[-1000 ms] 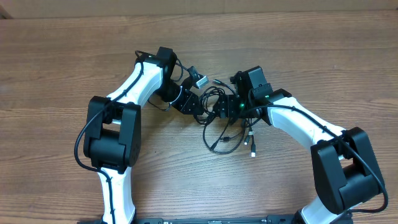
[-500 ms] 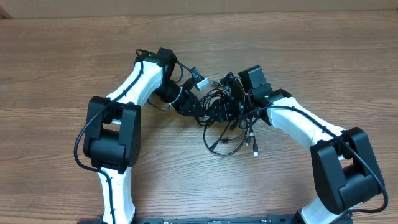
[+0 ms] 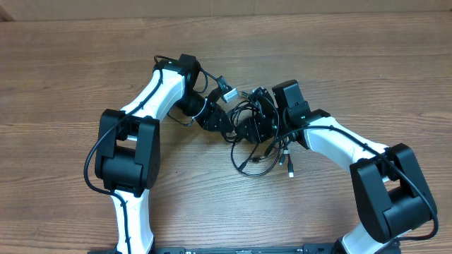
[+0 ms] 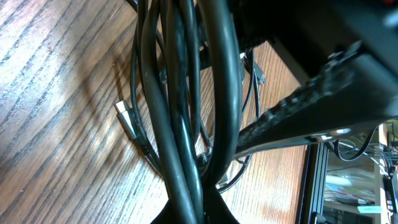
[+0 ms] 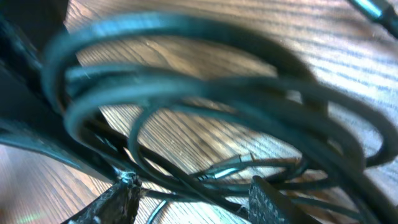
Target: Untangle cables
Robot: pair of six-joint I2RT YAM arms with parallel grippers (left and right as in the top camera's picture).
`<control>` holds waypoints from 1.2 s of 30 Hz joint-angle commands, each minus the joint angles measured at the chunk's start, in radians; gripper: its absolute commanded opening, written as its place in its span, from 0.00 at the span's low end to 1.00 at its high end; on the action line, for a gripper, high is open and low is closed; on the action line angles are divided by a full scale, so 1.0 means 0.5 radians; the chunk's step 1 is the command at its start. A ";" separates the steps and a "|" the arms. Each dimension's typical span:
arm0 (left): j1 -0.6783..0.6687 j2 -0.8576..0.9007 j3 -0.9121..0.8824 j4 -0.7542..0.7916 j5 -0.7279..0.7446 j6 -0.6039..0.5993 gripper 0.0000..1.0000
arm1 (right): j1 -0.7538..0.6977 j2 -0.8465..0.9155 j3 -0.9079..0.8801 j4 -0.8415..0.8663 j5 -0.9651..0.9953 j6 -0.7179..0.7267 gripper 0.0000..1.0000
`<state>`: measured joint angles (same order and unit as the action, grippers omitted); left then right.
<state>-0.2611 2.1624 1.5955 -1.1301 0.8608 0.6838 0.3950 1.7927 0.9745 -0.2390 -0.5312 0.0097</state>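
Black cables [image 4: 180,124], tangled on the desk [image 4: 56,137]: left jaws clamped on strands, right jaws apart around loops. Separation step; next, probably close right and pull apart.

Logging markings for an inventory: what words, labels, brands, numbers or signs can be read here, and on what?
No text can be read anywhere in these views.
On the cables: no print visible.
On the silver plug: no marking visible.
On the pale connector: too small to read.
On the left arm and right arm: no lettering visible.
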 commanded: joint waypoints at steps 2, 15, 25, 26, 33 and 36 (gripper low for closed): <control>0.002 0.017 0.047 -0.005 0.062 0.040 0.04 | 0.008 0.008 -0.040 0.044 0.013 -0.042 0.55; 0.002 0.017 0.047 -0.004 0.053 0.040 0.04 | 0.008 0.009 -0.040 0.111 0.013 -0.195 0.60; 0.002 0.017 0.047 0.002 0.047 0.040 0.04 | 0.008 0.010 -0.040 0.135 0.045 -0.196 0.62; 0.002 0.017 0.047 0.002 0.042 0.039 0.04 | 0.008 0.010 -0.040 0.153 0.081 -0.195 0.61; 0.002 0.017 0.047 0.003 0.040 0.040 0.04 | 0.008 0.010 -0.040 0.242 0.159 -0.196 0.62; 0.002 0.017 0.047 0.005 0.040 0.040 0.04 | 0.019 0.010 -0.040 0.210 -0.024 -0.316 0.62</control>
<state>-0.2611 2.1624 1.5963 -1.1290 0.8600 0.6842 0.3954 1.7927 0.9588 -0.1307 -0.4828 -0.0898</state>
